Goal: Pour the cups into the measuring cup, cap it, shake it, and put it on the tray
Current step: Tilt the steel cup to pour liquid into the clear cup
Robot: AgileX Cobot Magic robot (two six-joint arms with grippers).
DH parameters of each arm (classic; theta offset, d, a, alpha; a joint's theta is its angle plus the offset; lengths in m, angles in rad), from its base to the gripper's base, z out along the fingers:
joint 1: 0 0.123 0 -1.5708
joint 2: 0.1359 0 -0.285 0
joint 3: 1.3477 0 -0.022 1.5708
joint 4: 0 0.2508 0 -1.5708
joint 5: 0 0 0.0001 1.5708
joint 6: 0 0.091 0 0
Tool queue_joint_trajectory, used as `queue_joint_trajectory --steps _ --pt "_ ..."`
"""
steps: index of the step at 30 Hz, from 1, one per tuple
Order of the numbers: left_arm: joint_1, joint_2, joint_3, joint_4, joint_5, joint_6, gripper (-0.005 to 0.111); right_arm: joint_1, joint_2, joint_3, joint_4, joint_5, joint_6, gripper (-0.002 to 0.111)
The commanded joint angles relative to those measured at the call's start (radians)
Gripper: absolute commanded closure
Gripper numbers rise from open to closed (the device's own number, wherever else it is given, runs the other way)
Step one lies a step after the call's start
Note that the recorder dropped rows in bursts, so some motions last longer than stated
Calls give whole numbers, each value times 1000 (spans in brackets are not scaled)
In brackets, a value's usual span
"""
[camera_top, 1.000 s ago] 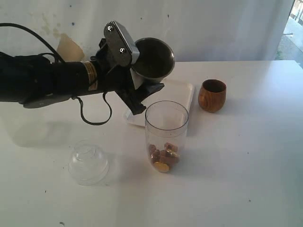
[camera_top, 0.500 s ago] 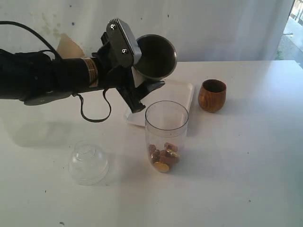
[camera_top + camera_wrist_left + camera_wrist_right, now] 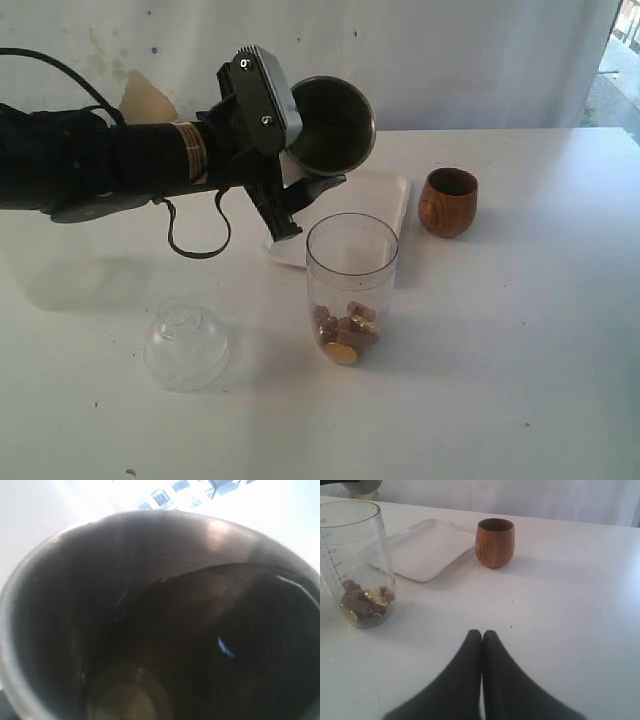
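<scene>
My left gripper (image 3: 303,170) is shut on the steel tumbler (image 3: 331,123) and holds it tipped in the air, above and just behind the rim of the measuring cup (image 3: 352,262). The left wrist view is filled by the tumbler's dark inside (image 3: 150,605), where I see liquid. The measuring cup (image 3: 355,550) stands upright and uncapped with brown pieces and gold coins (image 3: 345,330) at its bottom. The wooden cup (image 3: 448,202) stands upright to the right of the white tray (image 3: 392,198). My right gripper (image 3: 482,633) is shut on nothing, well above the table in front of the wooden cup (image 3: 494,542).
A clear domed lid (image 3: 187,343) lies on the table at the front left of the measuring cup. The left arm's black cable (image 3: 195,245) hangs in a loop above the table. A white wall closes off the back.
The left wrist has turned, so the steel tumbler's mouth faces more toward the exterior camera, but it has hardly shifted. Nothing else has moved.
</scene>
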Motion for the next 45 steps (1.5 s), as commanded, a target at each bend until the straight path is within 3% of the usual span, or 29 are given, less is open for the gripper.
queue_joint_trajectory --steps 1,45 --pt "-3 -14 -15 -16 -50 53 107 -3 -4 5 -3 0 0 108" --pt "-3 -14 -15 -16 -27 303 107 -3 -4 5 -3 0 0 108"
